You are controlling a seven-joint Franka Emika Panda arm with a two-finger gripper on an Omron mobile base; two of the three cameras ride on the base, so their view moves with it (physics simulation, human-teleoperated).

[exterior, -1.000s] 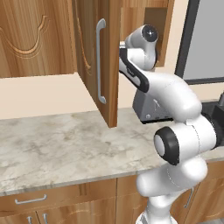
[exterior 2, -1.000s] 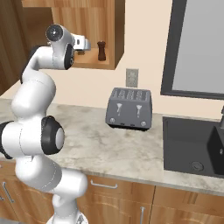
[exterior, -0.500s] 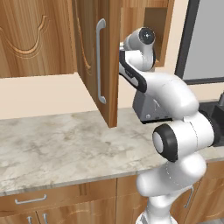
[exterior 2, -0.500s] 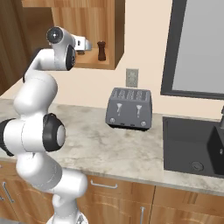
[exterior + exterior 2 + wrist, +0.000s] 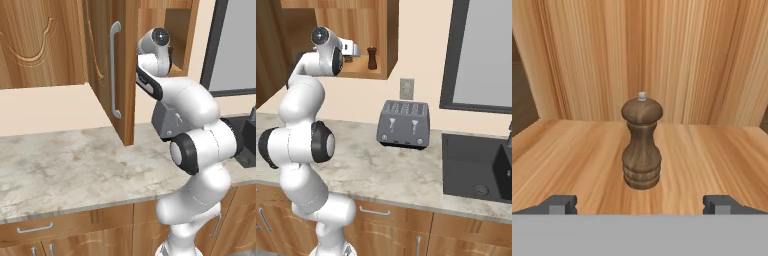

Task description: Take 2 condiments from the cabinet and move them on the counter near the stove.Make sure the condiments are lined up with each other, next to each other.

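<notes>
1. Nearest to us in the hand view, the two dark fingers [image 5: 562, 204] stand wide apart and released, with nothing between them.
2. Just beyond them, centred between the tips, stands a dark brown pepper mill [image 5: 642, 144] — upright on the cabinet shelf [image 5: 572, 155], with a round knob top and a small pale cap. It is not touched by either finger.
3. Behind the mill rises the wooden back wall of the cabinet [image 5: 687, 60].
4. From the right base view, we see the gripper [image 5: 353, 50] reaching into the open cabinet, with a second, reddish-brown mill [image 5: 372, 58] standing on the shelf just beside it, apart from it.
5. Below the cabinet lies the marbled worktop [image 5: 366, 165], carrying a grey toaster [image 5: 403, 124] against the wall, and a dark sink [image 5: 476, 167] to its right.
6. In the left base view, the cabinet door [image 5: 107, 70] hangs swung open — its silver bar handle [image 5: 116, 70] faces us, and the arm passes behind its edge.
</notes>
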